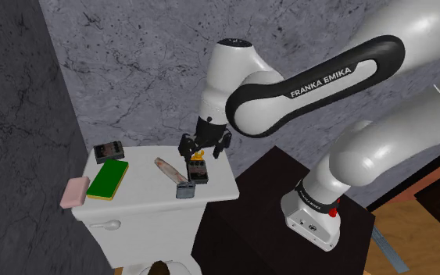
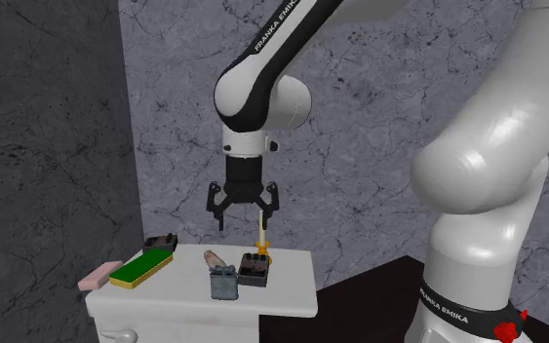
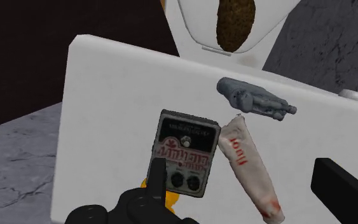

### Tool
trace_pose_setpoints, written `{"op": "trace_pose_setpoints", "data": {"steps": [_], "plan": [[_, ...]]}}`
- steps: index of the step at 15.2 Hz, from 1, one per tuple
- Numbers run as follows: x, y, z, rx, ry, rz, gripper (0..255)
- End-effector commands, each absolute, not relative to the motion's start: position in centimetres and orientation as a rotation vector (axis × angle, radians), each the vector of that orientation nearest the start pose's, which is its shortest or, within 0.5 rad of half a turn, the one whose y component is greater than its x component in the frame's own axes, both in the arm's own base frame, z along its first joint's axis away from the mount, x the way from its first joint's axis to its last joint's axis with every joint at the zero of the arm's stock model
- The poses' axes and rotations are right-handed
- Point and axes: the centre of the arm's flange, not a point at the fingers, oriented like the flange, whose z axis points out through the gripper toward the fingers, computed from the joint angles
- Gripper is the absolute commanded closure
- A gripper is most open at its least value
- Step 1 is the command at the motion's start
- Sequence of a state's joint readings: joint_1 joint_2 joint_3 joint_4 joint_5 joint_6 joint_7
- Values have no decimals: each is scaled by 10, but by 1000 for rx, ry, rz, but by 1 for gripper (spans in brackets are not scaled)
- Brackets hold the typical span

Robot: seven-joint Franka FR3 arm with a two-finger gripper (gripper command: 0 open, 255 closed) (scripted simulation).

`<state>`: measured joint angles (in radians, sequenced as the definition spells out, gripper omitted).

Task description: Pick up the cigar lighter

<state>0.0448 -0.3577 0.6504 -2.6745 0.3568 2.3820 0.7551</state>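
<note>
Cigar lighter (image 3: 255, 100) stands upright, broad side along front edge of tank lid (image 3: 107, 102).

A white toilet tank lid (image 1: 141, 187) stood against a grey marbled wall (image 1: 148, 70). At its left end in the shoulder view lay a pink block (image 1: 75, 191). Just beside the block was a flat green box (image 1: 107, 180) with a yellow edge, and a small dark box (image 1: 109, 151) sat farther back. Toward the right, a pale tube (image 3: 247, 168) with red print lay beside a black pedal (image 3: 182, 153) with knobs.
</note>
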Motion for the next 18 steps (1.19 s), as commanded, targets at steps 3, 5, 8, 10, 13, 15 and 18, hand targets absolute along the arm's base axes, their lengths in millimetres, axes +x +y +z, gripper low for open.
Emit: {"op": "trace_pose_setpoints", "data": {"steps": [3,5,8,10,13,15,18], "plan": [[312,284,286,-3055,586,38,0],[312,300,265,-3056,609,54,0],[312,302,253,-3056,611,56,0],[312,302,242,-3056,611,56,0],[312,302,223,-3056,611,56,0],[312,302,223,-3056,611,56,0],[312,303,222,-3056,611,56,255]]}}
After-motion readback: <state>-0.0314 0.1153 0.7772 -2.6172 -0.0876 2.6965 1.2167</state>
